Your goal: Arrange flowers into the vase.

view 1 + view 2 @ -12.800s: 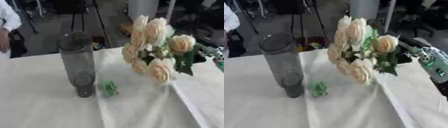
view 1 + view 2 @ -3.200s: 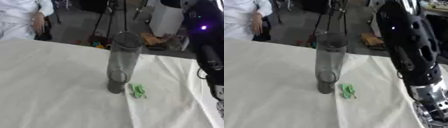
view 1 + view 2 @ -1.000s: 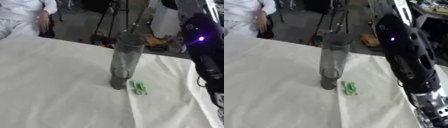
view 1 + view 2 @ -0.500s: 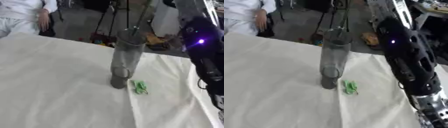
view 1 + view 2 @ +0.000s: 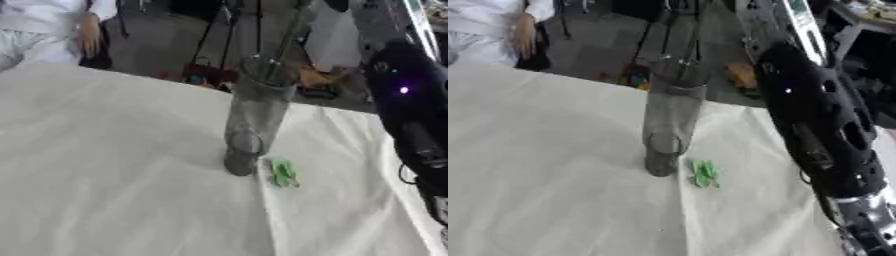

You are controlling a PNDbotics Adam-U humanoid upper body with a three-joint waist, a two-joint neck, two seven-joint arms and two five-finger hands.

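A tall grey see-through vase [image 5: 254, 115] stands upright on the white tablecloth [image 5: 105, 165]. Thin green flower stems [image 5: 284, 45] slant down from the top edge into its mouth; the blossoms are out of view above. My right arm [image 5: 815, 125], black with a small lit dot, rises along the right side and leaves the picture at the top, so its hand does not show. My left hand shows in neither view. A small green leaf scrap [image 5: 283, 173] lies on the cloth just right of the vase's foot.
The table's far edge [image 5: 157, 82] runs close behind the vase. Beyond it stand dark tripod legs [image 5: 223, 35] and clutter on the floor. A fold in the cloth [image 5: 262, 215] runs toward me from the vase.
The stems have been raised, and their ends now sit in the vase's mouth. My right arm has shifted a long way with them. The vase and the leaf scrap have stayed put.
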